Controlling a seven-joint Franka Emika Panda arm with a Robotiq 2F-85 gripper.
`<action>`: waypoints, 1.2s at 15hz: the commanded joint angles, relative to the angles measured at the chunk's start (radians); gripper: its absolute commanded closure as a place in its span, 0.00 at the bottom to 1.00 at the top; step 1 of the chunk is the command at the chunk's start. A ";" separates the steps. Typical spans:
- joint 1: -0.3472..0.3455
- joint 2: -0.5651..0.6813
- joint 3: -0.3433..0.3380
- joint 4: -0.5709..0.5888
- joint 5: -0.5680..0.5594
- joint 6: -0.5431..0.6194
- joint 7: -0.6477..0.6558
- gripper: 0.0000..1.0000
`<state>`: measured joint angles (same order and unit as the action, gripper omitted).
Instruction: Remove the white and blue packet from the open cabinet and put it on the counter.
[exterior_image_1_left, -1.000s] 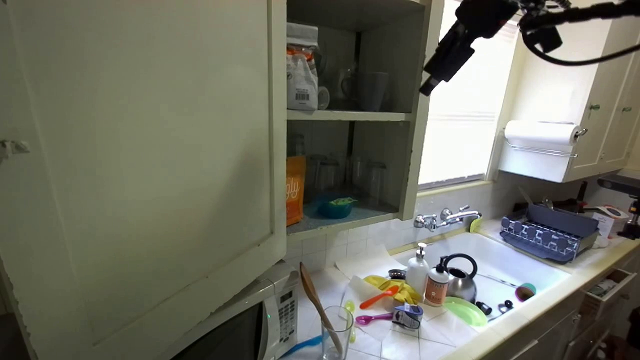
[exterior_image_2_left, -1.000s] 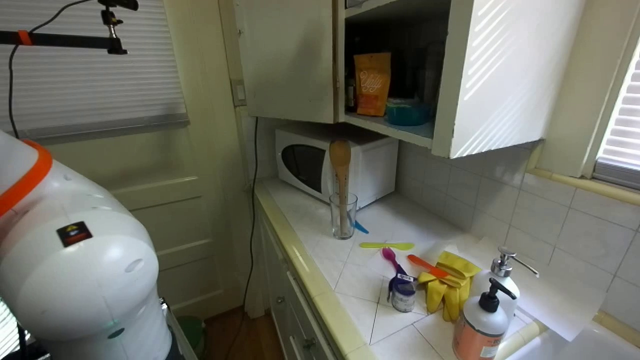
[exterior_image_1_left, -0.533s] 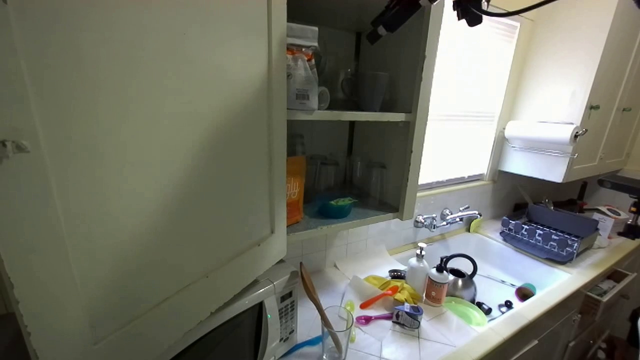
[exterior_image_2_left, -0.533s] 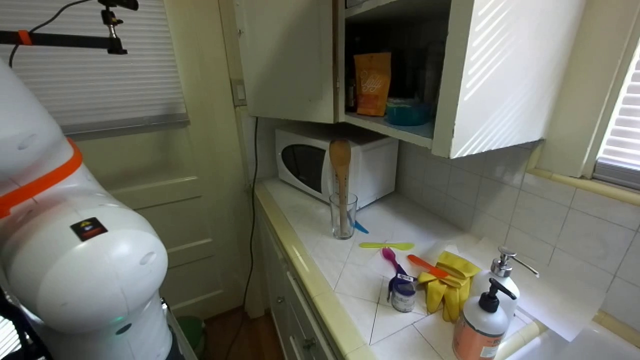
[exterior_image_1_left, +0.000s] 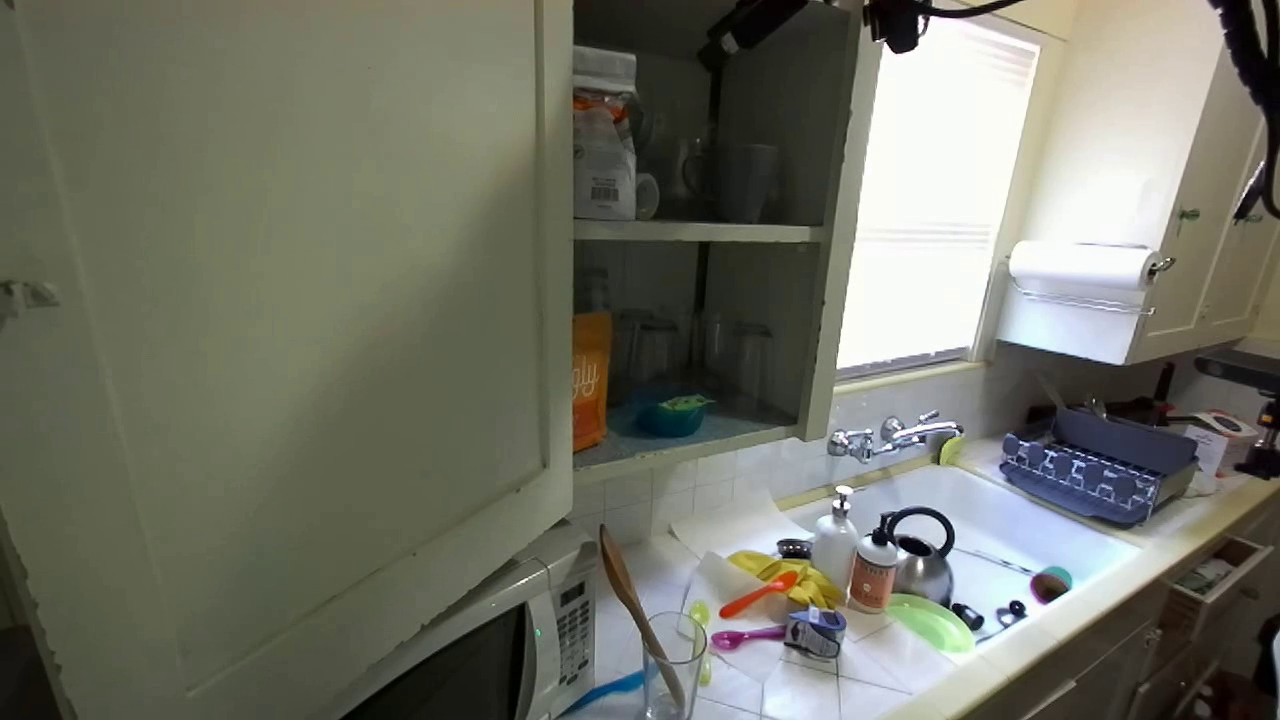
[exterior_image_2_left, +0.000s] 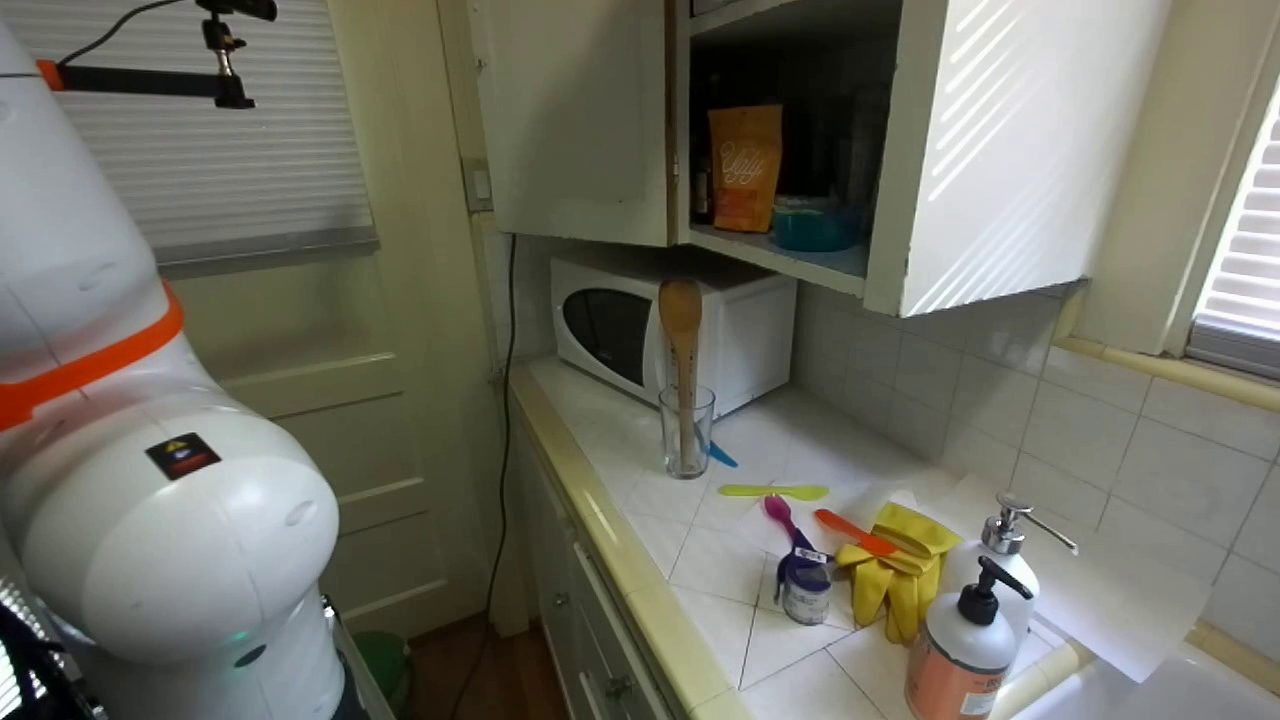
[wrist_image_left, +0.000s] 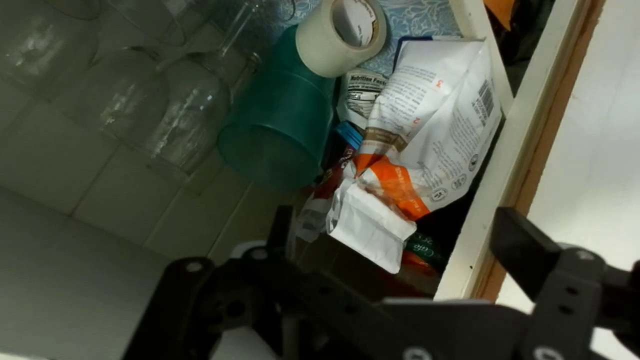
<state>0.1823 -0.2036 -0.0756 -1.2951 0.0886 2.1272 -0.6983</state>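
Observation:
The white packet (exterior_image_1_left: 606, 160) with an orange band stands upright at the left of the upper shelf in the open cabinet (exterior_image_1_left: 700, 233). In the wrist view the packet (wrist_image_left: 425, 115) shows its printed side, a little blue at its base edge, and its folded white top toward my gripper. My gripper (wrist_image_left: 397, 225) is open and empty, with the packet's top between and beyond the fingers. In an exterior view the gripper (exterior_image_1_left: 714, 52) shows only partly, at the cabinet's upper opening, higher than the packet and to its right. The counter (exterior_image_2_left: 720, 570) is below.
The cabinet door (exterior_image_1_left: 350, 300) stands open beside the packet. A tape roll (wrist_image_left: 320, 45), a teal cup (wrist_image_left: 280, 125) and glasses (wrist_image_left: 170, 115) are near it. An orange bag (exterior_image_2_left: 745, 170) and teal bowl (exterior_image_2_left: 815, 225) are on the lower shelf. The microwave (exterior_image_2_left: 740, 320) is below.
My gripper has moved from in front of the window leftward and up to the cabinet's upper opening, slowing in the last half second. The arm has risen. The packet has not moved.

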 joint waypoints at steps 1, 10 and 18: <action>0.000 0.028 -0.004 0.015 0.007 0.006 0.001 0.00; 0.002 0.075 0.019 -0.001 -0.045 0.069 0.058 0.00; 0.010 0.114 0.008 -0.005 0.138 0.219 -0.080 0.00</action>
<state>0.1845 -0.1030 -0.0551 -1.2953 0.1568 2.3077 -0.7076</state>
